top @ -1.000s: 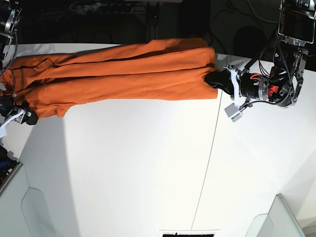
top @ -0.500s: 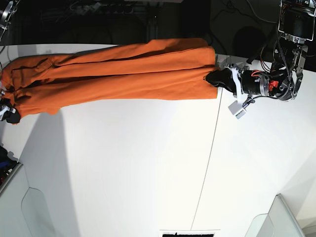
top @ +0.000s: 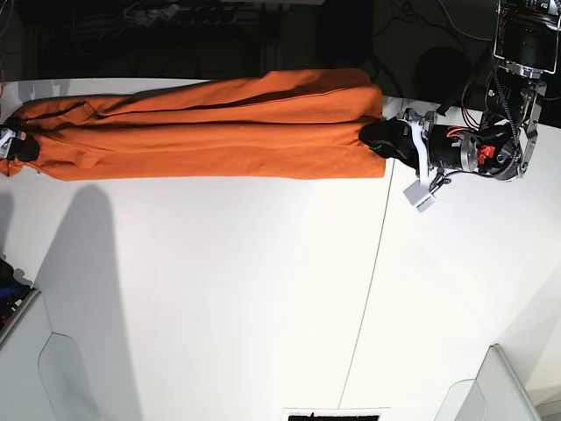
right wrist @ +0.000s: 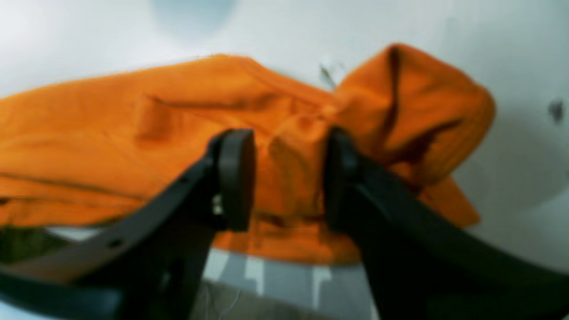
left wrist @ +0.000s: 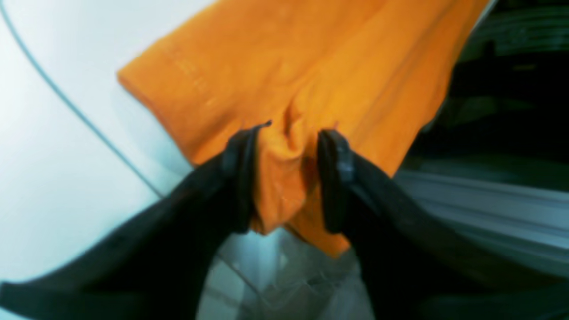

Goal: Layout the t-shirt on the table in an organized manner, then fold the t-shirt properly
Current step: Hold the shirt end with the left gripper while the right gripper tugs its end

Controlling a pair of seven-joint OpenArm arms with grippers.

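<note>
In the left wrist view, the left gripper (left wrist: 284, 178) stands with its black jaws parted, a bunched fold of the bright orange short-sleeved fabric t-shirt (left wrist: 311, 71) between them; the fabric seems to brush the inner faces, though blur hides whether it is pinched. In the right wrist view, the right gripper (right wrist: 284, 178) also has its jaws apart, with a crumpled orange lump between them, touching the one on the picture's right and clear of the other. Farther off, the base view shows the t-shirt stretched as a long narrow band along the far edge of the large smooth white table (top: 245, 289), a gripper at each end.
</note>
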